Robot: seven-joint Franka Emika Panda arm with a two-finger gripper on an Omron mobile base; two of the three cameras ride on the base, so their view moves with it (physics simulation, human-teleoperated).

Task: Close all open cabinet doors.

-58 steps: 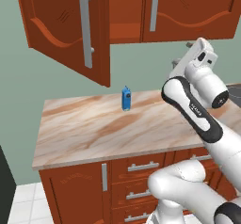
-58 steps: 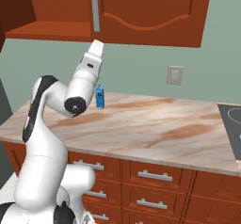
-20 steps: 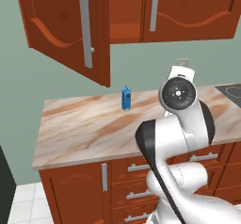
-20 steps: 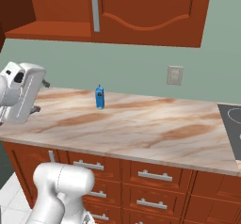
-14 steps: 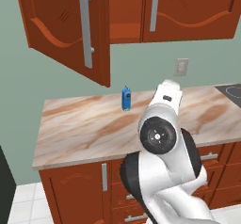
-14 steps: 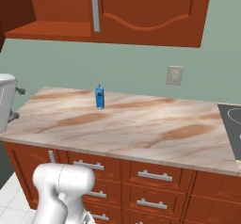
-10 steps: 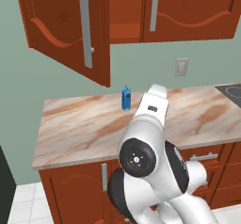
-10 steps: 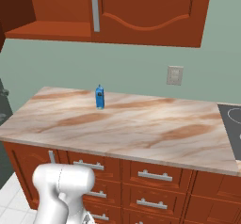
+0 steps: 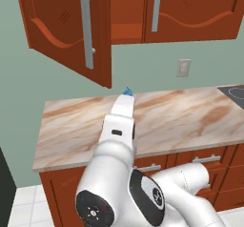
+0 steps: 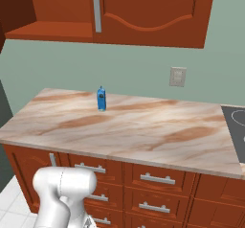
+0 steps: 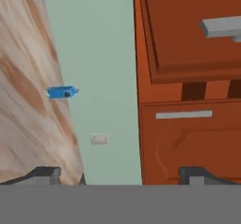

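1. Closest to me, over the front edge of the counter (image 9: 71, 135), the white arm (image 9: 119, 140) leaned forward and up, its hand rolled on its side. The gripper (image 11: 120, 173) showed two dark fingertips (image 11: 44, 172) set wide apart with nothing between them.

2. Just past the hand, the small blue bottle (image 10: 101, 98) stood upright on the marble near the wall. I judged it at risk: a low sweep of the elbow or wrist toward the cabinets could knock it over.

3. Above that, the open cabinet door (image 9: 66, 30) hung swung well out from the upper cabinet, its long silver bar handle (image 9: 86, 25) facing the room. A push near the hinge side would likely do little; a push on the handle could let a finger slip off or snag behind the bar.

4. Farther along, the neighbouring closed door (image 9: 195, 11) sat flush. If the open one were shoved hard, I reckoned it might slam and bounce back ajar.

5. Farthest back, the wall outlet (image 10: 178, 76) lay well clear of any likely path.
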